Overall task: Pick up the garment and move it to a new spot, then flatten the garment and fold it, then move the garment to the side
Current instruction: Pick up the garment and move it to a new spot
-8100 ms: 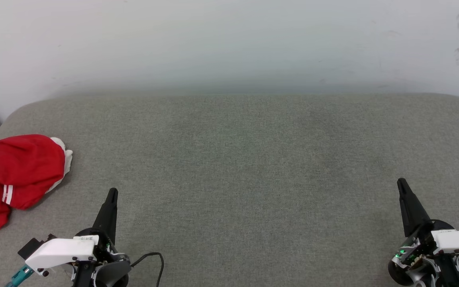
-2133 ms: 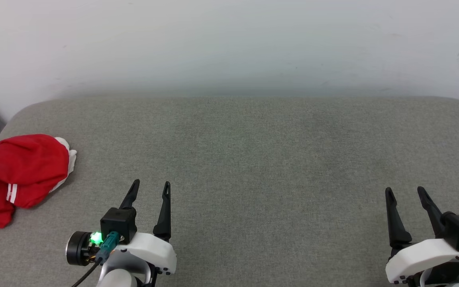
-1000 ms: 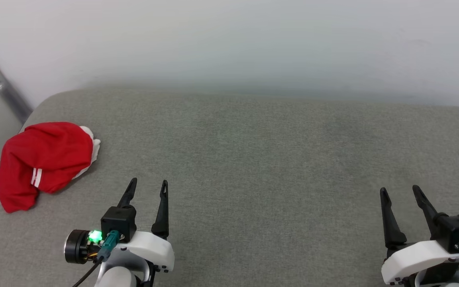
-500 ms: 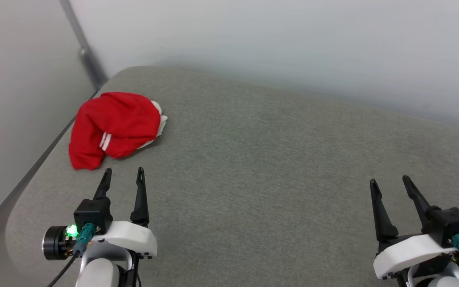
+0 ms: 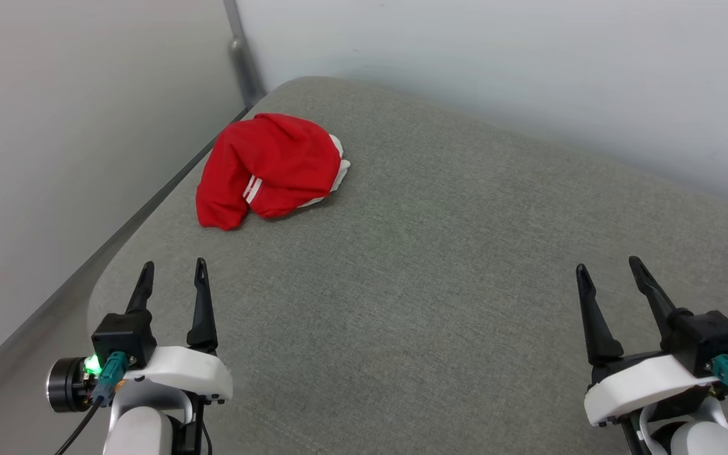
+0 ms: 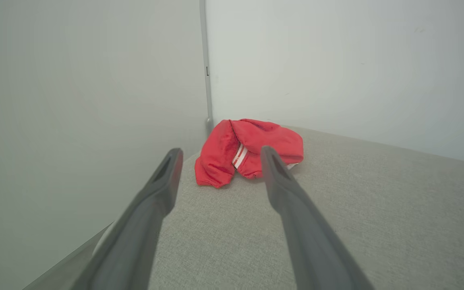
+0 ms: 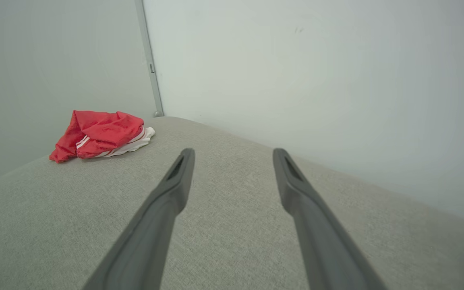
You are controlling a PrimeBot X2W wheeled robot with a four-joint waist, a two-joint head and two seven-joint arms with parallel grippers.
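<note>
Crumpled bright red fabric shirt (image 5: 269,167), white sleeve and striped trim showing, heaped at far left corner of grey fabric-covered table (image 5: 440,265), close to wall. Head view has swung left in last second: camera turned, shirt itself unmoved, now ahead of left gripper (image 5: 174,265). Left jaws apart, empty, short of cloth. Right gripper (image 5: 608,265) jaws apart, empty, well apart from shirt. Pick-up not begun; robot lining up, left arm likely reaches first.

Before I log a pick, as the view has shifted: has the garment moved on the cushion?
No. The garment lies in the same heap by the far left corner of the cushion; the head camera turned, not the cloth.
</note>
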